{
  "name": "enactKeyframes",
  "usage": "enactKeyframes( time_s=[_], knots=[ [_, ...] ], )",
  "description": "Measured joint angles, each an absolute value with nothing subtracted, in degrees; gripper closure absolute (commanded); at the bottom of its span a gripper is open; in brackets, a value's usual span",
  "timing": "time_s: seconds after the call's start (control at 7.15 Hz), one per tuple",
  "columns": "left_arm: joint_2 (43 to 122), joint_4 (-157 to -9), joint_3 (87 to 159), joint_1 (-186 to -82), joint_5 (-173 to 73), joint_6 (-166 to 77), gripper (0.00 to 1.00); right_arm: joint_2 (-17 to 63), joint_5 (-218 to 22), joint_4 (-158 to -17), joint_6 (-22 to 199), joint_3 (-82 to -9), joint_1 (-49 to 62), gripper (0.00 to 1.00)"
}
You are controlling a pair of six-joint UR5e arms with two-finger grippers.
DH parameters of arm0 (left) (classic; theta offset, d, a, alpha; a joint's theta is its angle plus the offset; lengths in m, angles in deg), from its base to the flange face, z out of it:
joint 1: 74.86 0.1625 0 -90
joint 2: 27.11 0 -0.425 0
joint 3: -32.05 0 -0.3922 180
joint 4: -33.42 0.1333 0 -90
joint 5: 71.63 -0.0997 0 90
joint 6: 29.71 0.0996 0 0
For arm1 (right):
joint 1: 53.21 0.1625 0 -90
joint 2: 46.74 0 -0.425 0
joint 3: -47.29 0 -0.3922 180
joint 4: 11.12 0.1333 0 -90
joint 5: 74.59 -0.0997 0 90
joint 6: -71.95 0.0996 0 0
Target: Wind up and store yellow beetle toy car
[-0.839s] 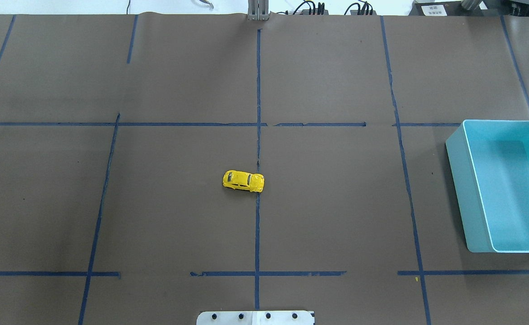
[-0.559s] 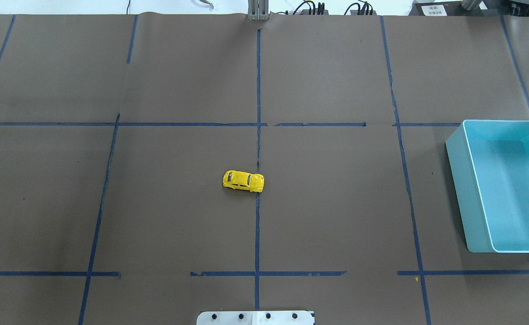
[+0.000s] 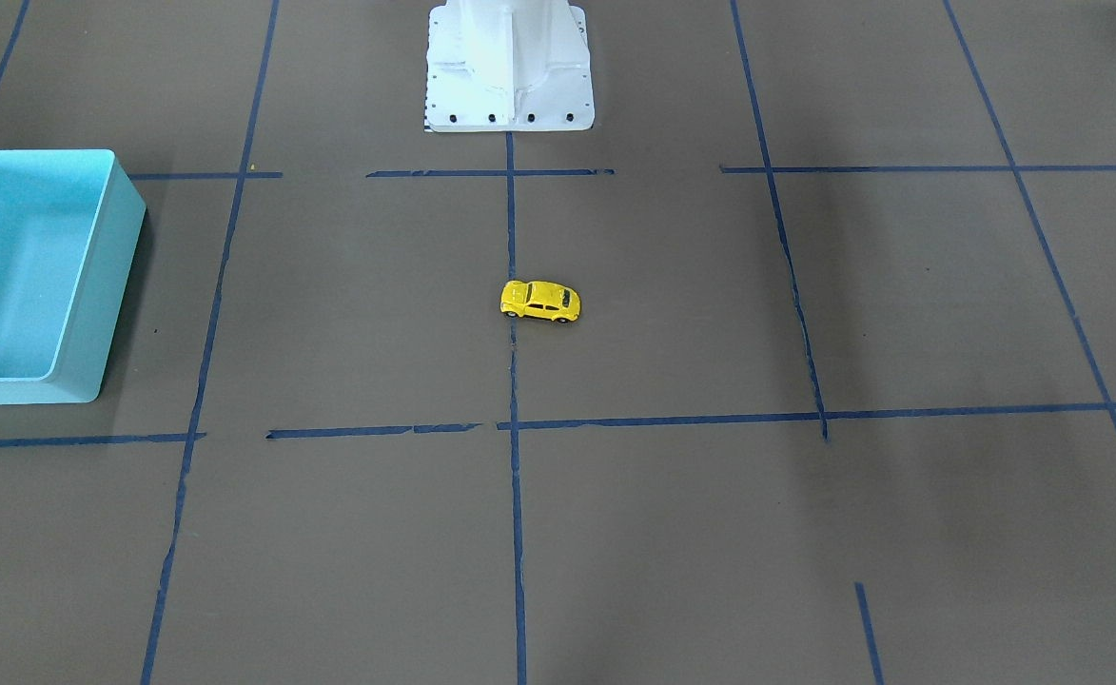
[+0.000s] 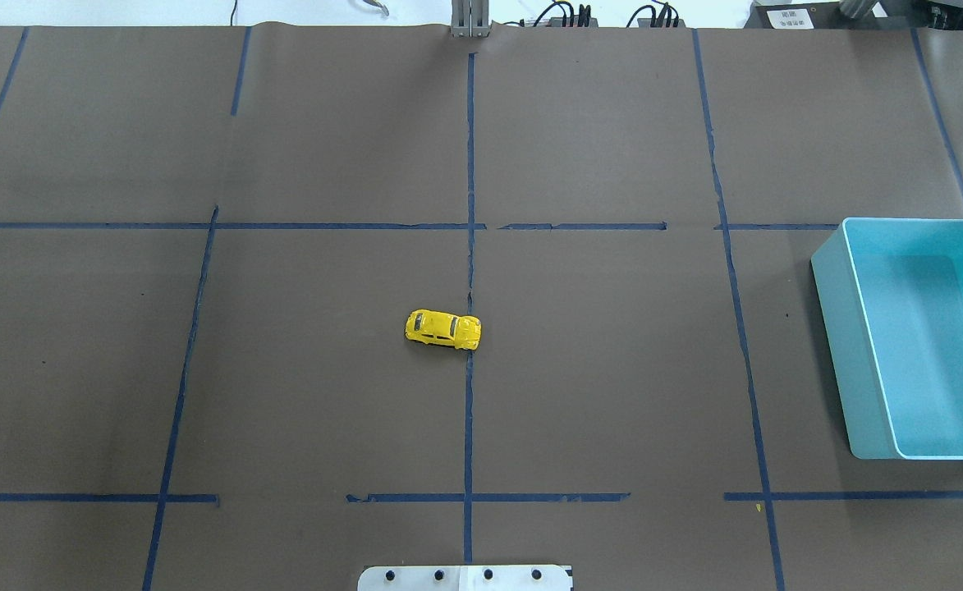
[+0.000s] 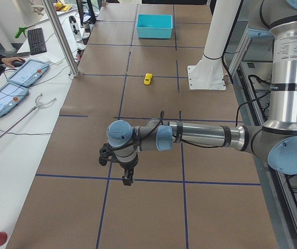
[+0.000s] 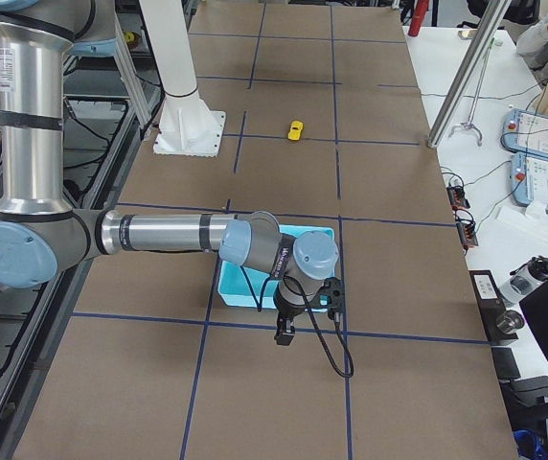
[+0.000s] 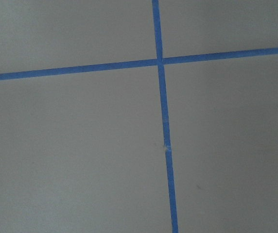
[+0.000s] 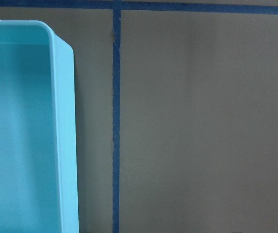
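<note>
You can see the yellow beetle toy car (image 4: 442,329) standing on its wheels in the middle of the brown surface (image 4: 612,394). The blue bin (image 4: 838,345) sits well apart from it, on the robot's right. The left tool (image 5: 126,179) and the right tool (image 6: 285,335) hang far from the car. You cannot tell if they are wide or narrow.

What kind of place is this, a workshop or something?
Probably a robotics research lab. A left arm and right arm reach over a table gridded with blue tape, control tablets sit on a side bench, and the workpieces are a yellow toy car and a bin.
</note>
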State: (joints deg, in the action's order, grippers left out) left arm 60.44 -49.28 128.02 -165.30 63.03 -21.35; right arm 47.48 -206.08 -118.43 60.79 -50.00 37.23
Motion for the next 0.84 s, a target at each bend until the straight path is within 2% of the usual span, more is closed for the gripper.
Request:
enactKeyframes(
  time_s=[0.84],
  knots=[
    [62.0, -49.2, 128.9, -164.9, 62.9, -21.5, 0.0, 47.5, -206.1, -118.4, 60.8, -50.1, 37.2, 0.0]
  ],
)
